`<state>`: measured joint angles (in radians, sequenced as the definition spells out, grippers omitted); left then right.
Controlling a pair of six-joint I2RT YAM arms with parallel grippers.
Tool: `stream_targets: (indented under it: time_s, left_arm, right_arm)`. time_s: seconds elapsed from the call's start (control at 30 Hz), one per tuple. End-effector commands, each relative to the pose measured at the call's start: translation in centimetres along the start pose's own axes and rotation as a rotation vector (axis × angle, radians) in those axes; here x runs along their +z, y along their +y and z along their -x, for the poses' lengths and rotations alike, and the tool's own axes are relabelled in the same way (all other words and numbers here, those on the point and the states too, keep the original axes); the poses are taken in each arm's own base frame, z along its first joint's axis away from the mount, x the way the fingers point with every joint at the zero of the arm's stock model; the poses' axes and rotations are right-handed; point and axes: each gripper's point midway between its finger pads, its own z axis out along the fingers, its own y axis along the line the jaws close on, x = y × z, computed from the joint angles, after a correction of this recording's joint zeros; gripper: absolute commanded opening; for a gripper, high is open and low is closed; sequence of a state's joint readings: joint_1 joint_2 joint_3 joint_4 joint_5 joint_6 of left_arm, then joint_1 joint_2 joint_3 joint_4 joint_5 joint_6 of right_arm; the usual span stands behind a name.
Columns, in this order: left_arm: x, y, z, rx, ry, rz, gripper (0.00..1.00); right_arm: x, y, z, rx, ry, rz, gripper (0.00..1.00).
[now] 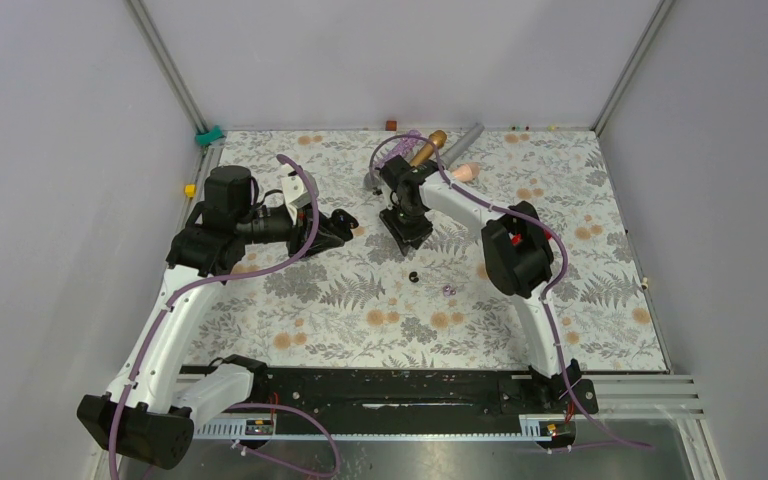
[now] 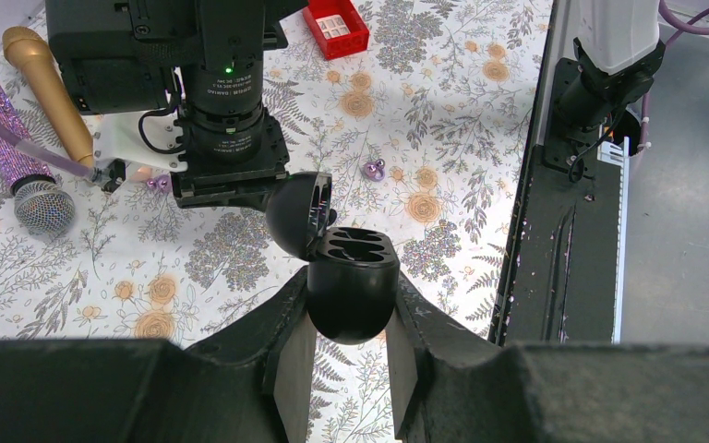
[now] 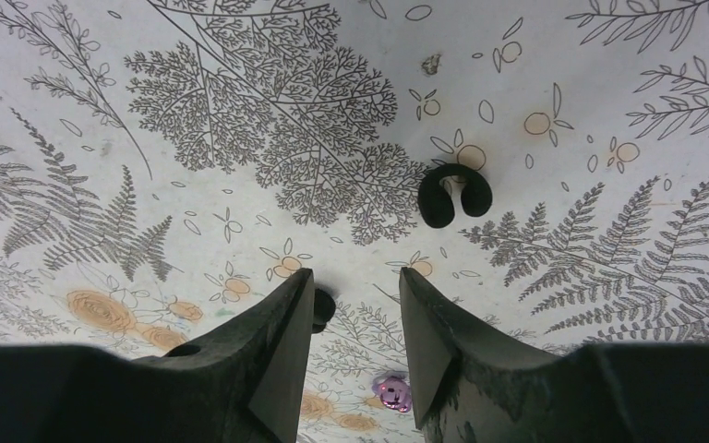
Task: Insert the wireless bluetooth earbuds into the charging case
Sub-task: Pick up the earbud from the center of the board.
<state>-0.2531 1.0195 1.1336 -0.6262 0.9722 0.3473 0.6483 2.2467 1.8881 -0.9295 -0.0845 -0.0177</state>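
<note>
My left gripper [image 2: 351, 300] is shut on the open black charging case [image 2: 353, 277], held above the floral table with its lid [image 2: 295, 214] tipped back and its two sockets showing empty. My right gripper [image 3: 355, 281] points down at the table just beyond the case, open, with nothing between its fingers. A black earbud [image 3: 324, 309] lies by its left fingertip. A purple earbud [image 3: 392, 392] lies nearer the camera. Both buds show from above, black [image 1: 415, 277] and purple [image 1: 448, 290]. A second small purple piece [image 2: 157, 183] lies beyond the right gripper [image 1: 406, 232].
A black C-shaped piece [image 3: 454, 194] lies ahead of the right fingers. A gold microphone [image 2: 46, 88] and a glittery purple microphone [image 2: 14, 157] lie at the far edge. A red box [image 2: 337, 26] sits on the table. The black base rail [image 2: 563, 258] runs along the near edge.
</note>
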Motion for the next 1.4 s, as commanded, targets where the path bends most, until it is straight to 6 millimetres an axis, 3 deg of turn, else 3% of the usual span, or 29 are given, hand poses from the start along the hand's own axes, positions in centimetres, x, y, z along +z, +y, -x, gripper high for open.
stream_targets:
  time_s: [0.0, 0.7, 1.37]
  left_arm:
    - [-0.3, -0.3, 1.3, 0.064, -0.048, -0.011, 0.0]
    - [-0.2, -0.2, 1.3, 0.061, -0.048, -0.012, 0.0]
    - [-0.2, -0.2, 1.3, 0.063, -0.049, -0.013, 0.0]
  right_arm:
    - [-0.6, 1.1, 0.7, 0.032, -0.022, 0.058, 0.47]
    - [1.4, -0.8, 1.5, 0.053, -0.01, -0.047, 0.47]
    - [-0.6, -3.0, 2.4, 0.025, -0.057, -0.172, 0.47]
